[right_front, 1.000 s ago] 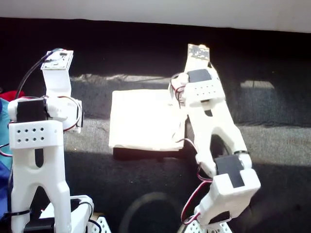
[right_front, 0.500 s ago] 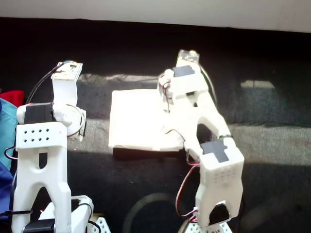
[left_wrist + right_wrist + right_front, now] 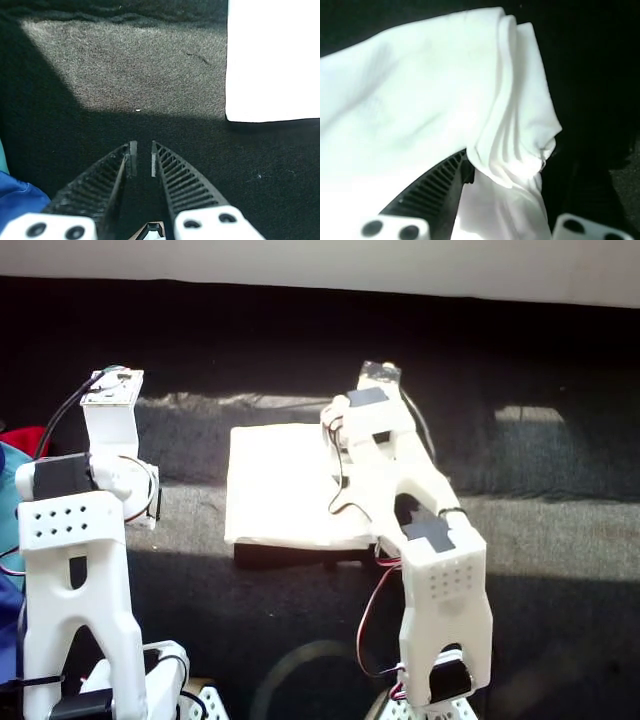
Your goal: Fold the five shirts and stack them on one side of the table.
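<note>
A white shirt [image 3: 280, 485] lies folded into a rectangle on the dark table cover, mid-table. The right arm leans over its right edge. In the right wrist view my right gripper [image 3: 505, 182] is open around a bunched fold of the white shirt [image 3: 420, 100], and one black finger [image 3: 437, 192] shows under the cloth. My left gripper [image 3: 142, 159] hangs over bare dark cover left of the white shirt [image 3: 272, 60], part open with nothing between its fingers. The left arm [image 3: 75, 520] stands at the left.
Red, teal and blue cloth [image 3: 8, 490] is heaped at the table's left edge, beside the left arm. A corner of blue cloth [image 3: 17, 200] lies close to my left gripper. Open dark cover stretches right of the right arm.
The right arm has swung left, from the shirt's right edge to over its right part. The left arm shifted slightly right, then back left.
</note>
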`<state>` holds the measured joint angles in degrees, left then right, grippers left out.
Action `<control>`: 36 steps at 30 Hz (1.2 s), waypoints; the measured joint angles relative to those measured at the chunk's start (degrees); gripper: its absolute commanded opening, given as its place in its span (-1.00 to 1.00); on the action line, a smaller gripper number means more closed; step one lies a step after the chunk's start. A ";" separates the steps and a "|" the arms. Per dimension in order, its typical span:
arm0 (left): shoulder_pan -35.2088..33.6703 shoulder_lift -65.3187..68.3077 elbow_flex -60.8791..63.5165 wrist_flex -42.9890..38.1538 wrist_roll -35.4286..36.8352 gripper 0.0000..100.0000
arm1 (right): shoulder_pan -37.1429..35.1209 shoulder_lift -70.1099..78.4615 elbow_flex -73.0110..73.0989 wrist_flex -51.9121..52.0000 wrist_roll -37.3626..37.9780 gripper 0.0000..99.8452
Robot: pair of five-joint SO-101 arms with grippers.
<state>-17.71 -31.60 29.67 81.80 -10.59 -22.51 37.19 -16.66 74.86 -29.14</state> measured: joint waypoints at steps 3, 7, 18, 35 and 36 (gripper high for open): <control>0.00 0.00 0.00 0.00 0.00 -0.86 | 0.00 0.97 -0.35 0.00 0.00 -0.41; 0.00 0.00 0.00 0.00 0.00 -0.86 | 0.00 1.32 -0.53 0.00 0.00 -0.94; 0.00 0.00 0.00 0.00 0.00 -0.86 | 7.38 1.93 -1.76 0.00 9.32 -0.99; 0.00 0.00 0.00 -3.08 -3.43 -0.86 | 41.58 3.34 -22.33 0.62 42.37 -0.99; 0.00 0.00 0.00 -3.08 -3.43 -0.86 | 42.55 3.34 -22.51 -0.79 43.69 -0.99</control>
<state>-17.71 -31.60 29.67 78.73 -14.02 20.04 40.53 -39.16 74.07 14.55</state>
